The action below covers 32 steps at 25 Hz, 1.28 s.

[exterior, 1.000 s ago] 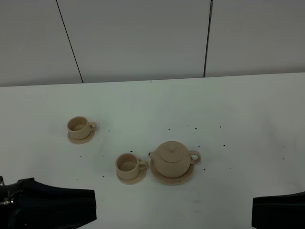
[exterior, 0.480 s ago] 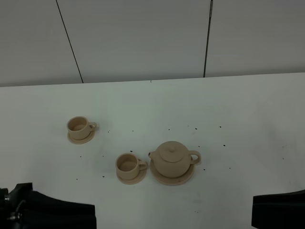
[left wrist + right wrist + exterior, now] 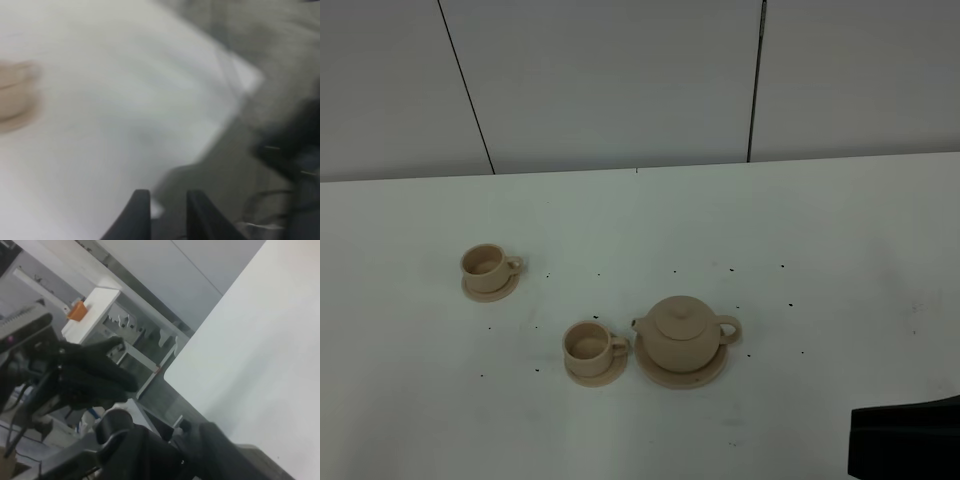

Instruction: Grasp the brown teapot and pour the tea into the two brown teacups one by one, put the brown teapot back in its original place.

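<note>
Left hand [image 3: 168,200], fingers [image 3: 141,212] a little apart at desk [image 3: 820,230] edge, right hand [image 3: 175,445] grip unreadable, brown teapot [image 3: 682,338] on saucer [image 3: 712,372] well apart from it

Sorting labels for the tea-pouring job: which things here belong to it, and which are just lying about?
Belong to the job:
teapot
big saucer under it
far cup
near cup

Just about:
far cup's saucer
near cup's saucer
black specks on the table
shelving beyond the table
</note>
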### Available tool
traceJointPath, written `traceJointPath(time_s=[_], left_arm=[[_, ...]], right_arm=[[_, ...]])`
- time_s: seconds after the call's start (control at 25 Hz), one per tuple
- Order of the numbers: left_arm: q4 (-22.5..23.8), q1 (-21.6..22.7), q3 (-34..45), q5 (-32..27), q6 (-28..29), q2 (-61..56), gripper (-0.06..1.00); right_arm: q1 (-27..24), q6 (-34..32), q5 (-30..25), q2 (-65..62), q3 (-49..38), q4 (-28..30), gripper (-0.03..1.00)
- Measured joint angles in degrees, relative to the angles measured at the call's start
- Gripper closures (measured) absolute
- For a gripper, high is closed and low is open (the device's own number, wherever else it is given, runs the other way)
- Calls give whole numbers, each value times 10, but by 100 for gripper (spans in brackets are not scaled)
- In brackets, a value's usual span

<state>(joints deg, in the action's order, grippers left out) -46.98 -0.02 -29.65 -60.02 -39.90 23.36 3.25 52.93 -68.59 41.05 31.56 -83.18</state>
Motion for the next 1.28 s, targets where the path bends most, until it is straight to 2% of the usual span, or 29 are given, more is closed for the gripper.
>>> traceJointPath(time_s=[0.12, 0.28, 0.44, 0.6, 0.68, 0.84, 1.08, 1.28], left_arm=[[110, 0, 0, 31, 103, -54, 70], [245, 0, 0, 33, 230, -84, 70], [369, 0, 0, 17, 299, -86, 70], [441, 0, 0, 3, 333, -86, 70], [461, 0, 0, -4, 343, -87, 70], [470, 0, 0, -7, 364, -88, 70], [470, 0, 1, -6, 371, -93, 70], [470, 0, 5, 1, 371, -150, 70]], right_arm=[[0, 1, 0, 0, 0, 0, 72], [0, 3, 0, 0, 0, 0, 72], [0, 5, 1, 0, 0, 0, 72], [0, 6, 9, 0, 0, 0, 72], [0, 6, 15, 0, 0, 0, 72], [0, 6, 26, 0, 0, 0, 72], [0, 6, 26, 0, 0, 0, 72], [0, 6, 26, 0, 0, 0, 72]])
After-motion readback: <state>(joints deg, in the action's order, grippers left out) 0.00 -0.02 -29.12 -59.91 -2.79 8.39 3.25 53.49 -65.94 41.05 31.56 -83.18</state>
